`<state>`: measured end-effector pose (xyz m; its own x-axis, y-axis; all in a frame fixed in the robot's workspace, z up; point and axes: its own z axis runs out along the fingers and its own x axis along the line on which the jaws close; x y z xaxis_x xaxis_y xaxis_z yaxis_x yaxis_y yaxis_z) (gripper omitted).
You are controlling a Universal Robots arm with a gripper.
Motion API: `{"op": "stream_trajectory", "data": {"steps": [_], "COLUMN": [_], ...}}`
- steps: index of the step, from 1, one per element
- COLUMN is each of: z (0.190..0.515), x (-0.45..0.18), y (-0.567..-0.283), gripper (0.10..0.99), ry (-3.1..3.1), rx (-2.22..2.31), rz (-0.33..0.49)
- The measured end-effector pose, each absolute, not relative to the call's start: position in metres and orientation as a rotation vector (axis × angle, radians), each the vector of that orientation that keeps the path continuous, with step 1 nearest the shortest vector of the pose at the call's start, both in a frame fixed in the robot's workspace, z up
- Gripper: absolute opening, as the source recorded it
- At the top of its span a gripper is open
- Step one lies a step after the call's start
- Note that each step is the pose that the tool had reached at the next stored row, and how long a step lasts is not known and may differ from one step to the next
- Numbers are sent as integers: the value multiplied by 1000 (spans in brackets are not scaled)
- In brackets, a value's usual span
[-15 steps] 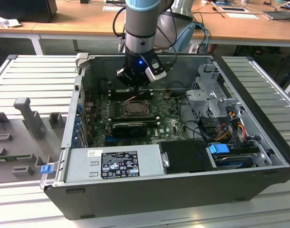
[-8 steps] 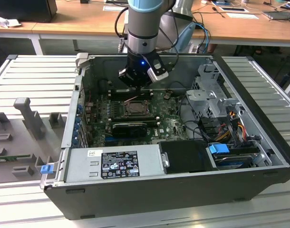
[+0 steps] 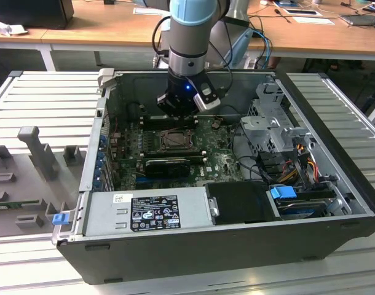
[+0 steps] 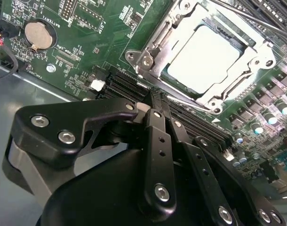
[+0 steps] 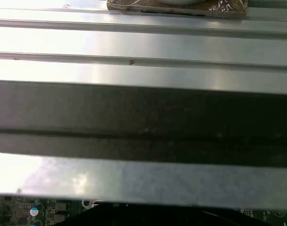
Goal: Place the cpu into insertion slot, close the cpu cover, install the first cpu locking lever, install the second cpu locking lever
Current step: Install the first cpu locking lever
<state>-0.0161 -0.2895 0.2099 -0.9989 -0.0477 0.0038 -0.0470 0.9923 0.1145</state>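
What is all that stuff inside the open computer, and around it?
computer case: one, dark grey, open on the ribbed metal table
green circuit board: one, on the case floor
insertion slot: one, dark rim, mid-board
cpu: one, pale silver, seated in the slot
cpu cover: one, silver frame, around the cpu
coin battery: one, silver, on the board
power supply: one, grey, front of case
wooden desks: behind
gripper: one, black, above the board beside the slot
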Motion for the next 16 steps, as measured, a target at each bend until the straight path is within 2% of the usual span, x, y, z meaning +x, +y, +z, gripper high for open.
{"op": "stream_trajectory", "data": {"steps": [16], "z": [206], "x": [-14], "y": [-289], "gripper": [106], "ry": [-3129], "rx": [75], "rz": [-180]}}
